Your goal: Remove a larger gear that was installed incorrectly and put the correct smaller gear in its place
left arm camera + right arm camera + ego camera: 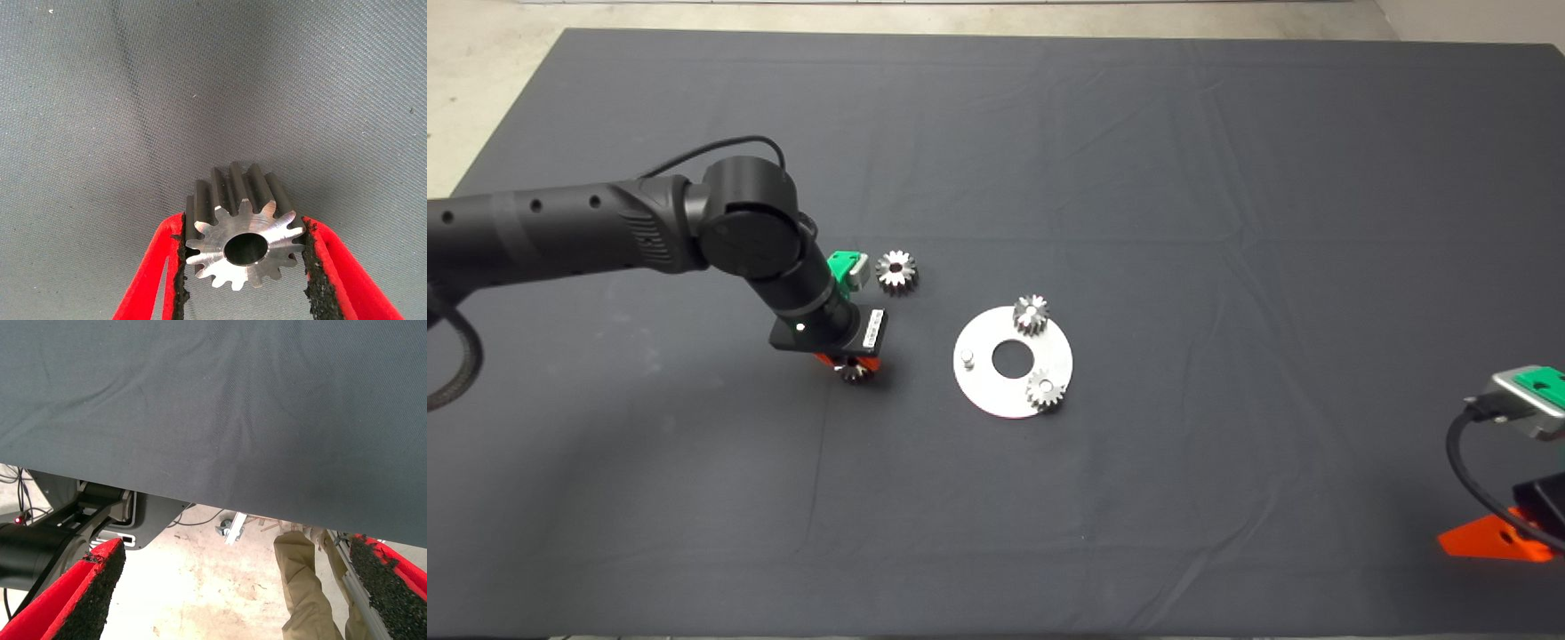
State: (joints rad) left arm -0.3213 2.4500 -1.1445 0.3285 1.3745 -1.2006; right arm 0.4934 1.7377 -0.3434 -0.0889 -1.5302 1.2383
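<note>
My left gripper (852, 364) is left of the round steel plate (996, 391), low over the mat, shut on the smaller gear (243, 250). Its black pads (180, 267) press the gear's teeth on both sides, with the round bore facing the camera. From above, only a bit of this gear (855, 372) peeks out under the wrist. The larger gear (895, 271) lies loose on the mat behind the left gripper. Two small gears (1031, 314) (1044, 389) sit on the plate, and one short peg (967, 358) stands bare. My right gripper (1494, 542) waits open at the lower right edge.
The plate has a round centre hole (1013, 357). The right wrist view shows the mat's edge (200, 500), the floor beyond it, the robot base (60, 533) and a person's leg (303, 587).
</note>
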